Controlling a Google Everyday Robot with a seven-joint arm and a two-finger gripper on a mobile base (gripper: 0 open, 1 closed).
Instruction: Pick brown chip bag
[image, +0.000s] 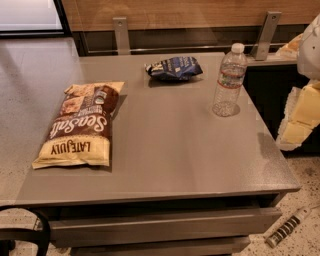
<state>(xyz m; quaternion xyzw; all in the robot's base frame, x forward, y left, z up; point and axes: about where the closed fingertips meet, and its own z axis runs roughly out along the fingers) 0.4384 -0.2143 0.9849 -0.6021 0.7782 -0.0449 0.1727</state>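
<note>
The brown chip bag (80, 125) lies flat on the left part of the grey table (180, 150). It has a dark brown middle with white "Sea Salt" lettering and cream-yellow ends, and "Late July" is printed on its near end. My gripper (301, 117) shows as white and pale yellow parts at the right edge of the view. It is off the table's right side, far from the bag and holding nothing that I can see.
A smaller dark blue snack bag (175, 68) lies at the table's back middle. A clear water bottle (229, 81) stands upright at the back right. A wood-panelled wall runs behind the table. A black curved object (30, 232) is at the bottom left. A long ribbed object (289, 227) lies on the floor.
</note>
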